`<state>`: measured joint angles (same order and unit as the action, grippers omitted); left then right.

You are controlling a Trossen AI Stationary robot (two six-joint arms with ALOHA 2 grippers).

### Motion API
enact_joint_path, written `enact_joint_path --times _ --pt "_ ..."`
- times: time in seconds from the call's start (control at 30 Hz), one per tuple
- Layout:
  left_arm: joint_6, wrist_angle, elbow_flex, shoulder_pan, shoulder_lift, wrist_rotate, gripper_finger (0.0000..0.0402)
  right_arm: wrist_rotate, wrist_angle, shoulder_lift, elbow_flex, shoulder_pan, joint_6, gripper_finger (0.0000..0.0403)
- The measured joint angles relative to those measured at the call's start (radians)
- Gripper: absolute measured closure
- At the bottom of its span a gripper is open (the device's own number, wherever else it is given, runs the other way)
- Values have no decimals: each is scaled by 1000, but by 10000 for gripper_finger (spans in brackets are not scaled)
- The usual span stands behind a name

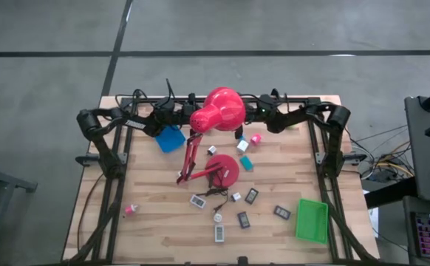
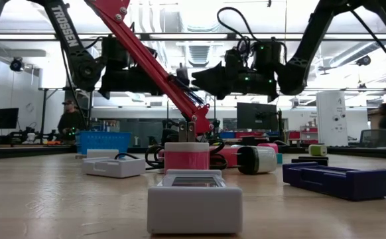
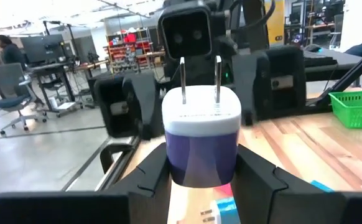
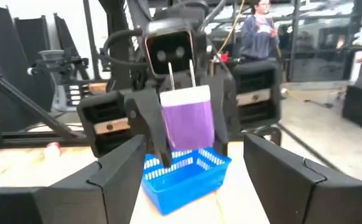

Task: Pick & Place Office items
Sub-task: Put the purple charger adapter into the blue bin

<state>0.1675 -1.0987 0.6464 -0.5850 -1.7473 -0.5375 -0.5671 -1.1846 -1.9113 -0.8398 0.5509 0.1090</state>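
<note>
A purple charger plug (image 3: 201, 134) with a white end and two metal prongs hangs in the air at the table's far middle, to the right of the blue tray (image 4: 184, 174), and my left gripper (image 3: 203, 171) is shut on it. My right gripper (image 4: 187, 165) faces it from the table's right, open, with its fingers (image 3: 128, 106) a short way off the prongs and touching nothing. In the high view the red lamp's head (image 1: 219, 109) hides both grippers and the plug. Several other small office items (image 1: 243, 219) lie on the near half of the table. My left gripper pinches the plug's purple body (image 3: 181, 163) between its two fingers, one on each side. The fingers (image 3: 259, 180) lie level and point toward the table's right. The white end and the prongs (image 3: 199, 78) stick out past the fingertips toward my right gripper. The plug is lifted clear.
The big red desk lamp (image 1: 222, 171) stands mid-table, its jointed arm (image 2: 156, 70) rising between the two grippers in the low view. A green tray (image 1: 311, 220) sits near the right edge. A person (image 4: 255, 28) stands in the room beyond.
</note>
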Motion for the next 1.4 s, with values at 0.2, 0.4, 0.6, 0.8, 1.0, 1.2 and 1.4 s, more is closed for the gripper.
enact_joint_path --times 0.2,0.4,0.6,0.8,1.0,1.2,1.4 --pt "-6 7 -27 0 2 4 276 6 -3 42 81 8 -2 140" --pt "-7 15 -95 -1 31 47 276 3 -7 93 188 8 -7 140" --pt "-10 23 -185 -3 132 72 276 -7 -49 196 333 4 -12 140" --pt "-15 33 -273 -3 230 112 276 -5 -141 346 509 1 1 140" --pt "-18 81 -333 -3 313 140 276 17 -141 505 665 -24 -2 140" --pt "-18 126 -371 -3 384 165 276 18 -147 669 805 -41 -4 140" --pt "-18 183 -389 -4 428 185 276 -16 -16 803 831 -52 -1 140"
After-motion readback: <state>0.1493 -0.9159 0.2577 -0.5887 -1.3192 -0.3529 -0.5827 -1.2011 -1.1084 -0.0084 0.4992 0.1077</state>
